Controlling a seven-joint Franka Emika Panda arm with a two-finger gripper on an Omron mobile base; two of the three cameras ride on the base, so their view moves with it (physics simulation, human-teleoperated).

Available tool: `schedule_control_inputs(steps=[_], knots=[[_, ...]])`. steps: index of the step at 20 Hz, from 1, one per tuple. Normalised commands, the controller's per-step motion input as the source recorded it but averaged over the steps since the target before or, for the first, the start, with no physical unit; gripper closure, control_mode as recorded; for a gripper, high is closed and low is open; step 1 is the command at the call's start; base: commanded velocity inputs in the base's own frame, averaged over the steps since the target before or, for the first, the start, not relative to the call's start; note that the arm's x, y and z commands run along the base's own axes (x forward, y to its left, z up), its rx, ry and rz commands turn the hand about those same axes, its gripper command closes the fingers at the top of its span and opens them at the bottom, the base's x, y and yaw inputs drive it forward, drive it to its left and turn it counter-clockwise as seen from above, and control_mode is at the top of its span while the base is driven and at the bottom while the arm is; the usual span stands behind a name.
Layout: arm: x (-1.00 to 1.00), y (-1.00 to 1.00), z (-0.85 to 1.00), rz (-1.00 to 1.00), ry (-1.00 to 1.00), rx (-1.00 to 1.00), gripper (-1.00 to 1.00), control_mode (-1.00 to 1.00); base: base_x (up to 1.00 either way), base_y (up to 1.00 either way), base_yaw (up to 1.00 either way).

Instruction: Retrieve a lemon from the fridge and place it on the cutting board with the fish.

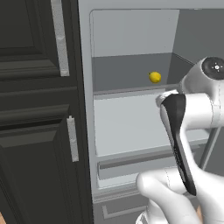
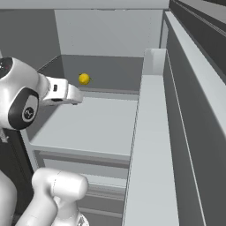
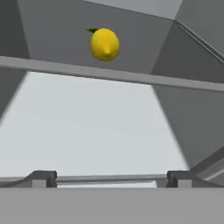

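Observation:
The fridge (image 1: 85, 87) stands open with pale grey shelves inside. A small yellow lemon (image 1: 154, 77) (image 2: 84, 79) lies on the upper shelf near the back wall. In the hand view the lemon (image 3: 105, 44) sits beyond the shelf's front lip, up and slightly left of centre. My gripper (image 3: 111, 178) is open, its two dark fingertips (image 3: 41, 177) wide apart with nothing between them. The hand (image 2: 66, 93) hovers over the lower shelf, short of the lemon and a little below it. The cutting board and the fish are out of view.
Black panelled cabinets (image 1: 35, 109) with silver handles (image 1: 60, 35) stand left of the fridge. The open fridge door (image 2: 152, 145) runs along the right side. A drawer front (image 1: 131, 161) sits under the lower shelf. The shelf lip (image 3: 109, 73) crosses between hand and lemon.

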Motion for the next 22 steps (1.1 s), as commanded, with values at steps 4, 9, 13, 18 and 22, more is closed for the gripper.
schedule_control_inputs(steps=[4, 9, 13, 18, 22], knots=[[0.00, -0.05, 0.79, 0.03, -0.21, 0.02, -1.00, -1.00, 0.00, 0.00, 0.00], [0.02, -0.04, 0.41, 0.04, -0.17, 0.07, -1.00, -1.00, 0.00, 0.00, 0.00], [0.14, 0.00, 0.01, 0.00, -0.10, 0.09, -1.00, -1.00, 0.00, 0.00, 0.00], [0.33, 0.09, -0.08, 0.00, -0.05, 0.00, -1.00, -1.00, 0.00, 0.00, 0.00], [0.29, 0.16, 0.00, 0.00, 0.00, 0.00, -1.00, -1.00, 0.00, 0.00, 0.00]])
